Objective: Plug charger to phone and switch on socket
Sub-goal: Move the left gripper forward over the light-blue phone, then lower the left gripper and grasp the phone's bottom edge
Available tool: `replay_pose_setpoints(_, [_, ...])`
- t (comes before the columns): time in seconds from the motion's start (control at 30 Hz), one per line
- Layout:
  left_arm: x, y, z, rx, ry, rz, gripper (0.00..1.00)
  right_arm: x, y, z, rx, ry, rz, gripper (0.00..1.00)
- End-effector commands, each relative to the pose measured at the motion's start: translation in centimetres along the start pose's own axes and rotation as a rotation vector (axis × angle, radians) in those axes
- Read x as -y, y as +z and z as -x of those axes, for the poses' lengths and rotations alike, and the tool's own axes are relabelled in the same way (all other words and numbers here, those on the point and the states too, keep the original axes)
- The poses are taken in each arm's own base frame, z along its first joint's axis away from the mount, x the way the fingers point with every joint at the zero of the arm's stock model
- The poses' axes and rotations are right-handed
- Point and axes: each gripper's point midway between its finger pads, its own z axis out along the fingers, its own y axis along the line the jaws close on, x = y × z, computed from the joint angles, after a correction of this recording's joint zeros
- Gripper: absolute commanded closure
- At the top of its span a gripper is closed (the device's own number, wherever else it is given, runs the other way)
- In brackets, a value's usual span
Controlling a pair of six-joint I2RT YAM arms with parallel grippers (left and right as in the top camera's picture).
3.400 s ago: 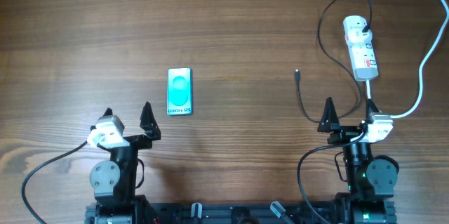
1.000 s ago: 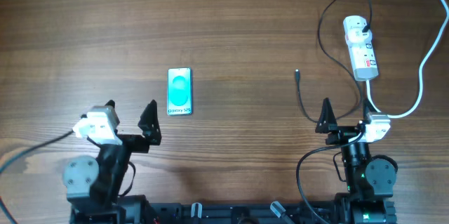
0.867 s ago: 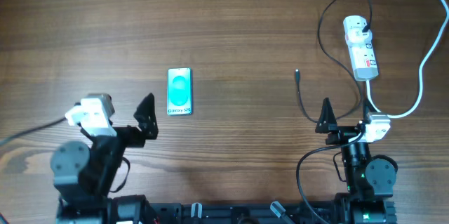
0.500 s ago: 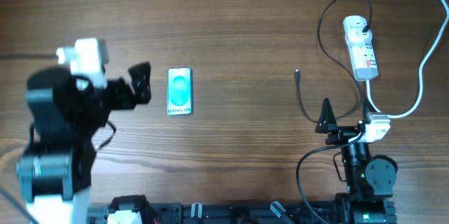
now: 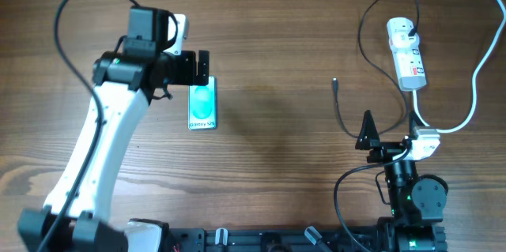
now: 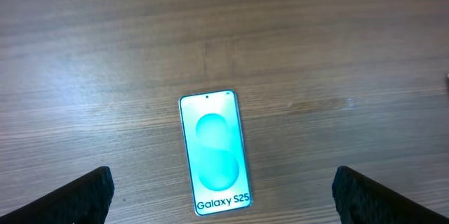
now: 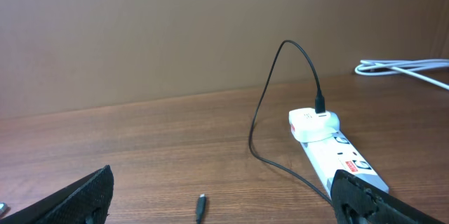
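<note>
The phone (image 5: pixel 202 103) lies flat on the wooden table, screen up, with the "Galaxy S25" strip at its near end. My left gripper (image 5: pixel 190 70) hovers above it, open and empty. In the left wrist view the phone (image 6: pixel 214 154) sits between the two wide-apart fingertips (image 6: pixel 83 197). The charger is a thin black cable (image 5: pixel 341 118) running from the socket (image 5: pixel 406 54) in a loop. Its plug tip (image 5: pixel 335 83) lies loose on the table. My right gripper (image 5: pixel 391 135) rests open and empty near the front edge. Its wrist view shows the plug tip (image 7: pixel 200 208) and the socket (image 7: pixel 337 150) ahead.
A thick white cable (image 5: pixel 476 86) trails from the socket's near end and curves off the far right corner. It also shows in the right wrist view (image 7: pixel 400 68). The left arm's own black cable (image 5: pixel 75 3) arcs over the far left of the table.
My left arm has risen from its rest at the front left and swung forward, so its open gripper is now above the phone. The right arm, phone, charger and socket have not moved.
</note>
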Motion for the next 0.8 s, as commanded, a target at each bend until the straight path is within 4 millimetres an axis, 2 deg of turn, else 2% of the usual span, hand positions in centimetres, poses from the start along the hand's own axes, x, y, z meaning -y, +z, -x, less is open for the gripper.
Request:
replay_pose_setpoints(0.0, [-0.2,2.7,-0.2,-0.057,0.014,0.01,0.0,0.0,-0.1,0.3,0.016,-0.018,-0.003,0.0])
replay_pose_setpoints(0.2, [-0.7,7.1,-2.4,-0.19,-0.051,0.027,0.0,0.0,-0.1,0.3,0.016,-0.019,-0.003,0.0])
replay_pose_setpoints(0.37, [-1.0,9.7,-4.2,-0.274,-0.124,0.046,0.0,0.0,-0.1,0.3,0.016,-0.019,-0.003,0.0])
replay_pose_setpoints(0.53, [-1.2,11.3,-5.6,-0.333,-0.136,0.056,0.0,0.0,-0.1,0.3,0.016,-0.019,-0.003,0.0])
replay_pose_setpoints(0.77, [-1.2,12.5,-7.2,-0.383,-0.141,0.051,0.0,0.0,-0.1,0.3,0.016,-0.019,-0.003,0.01])
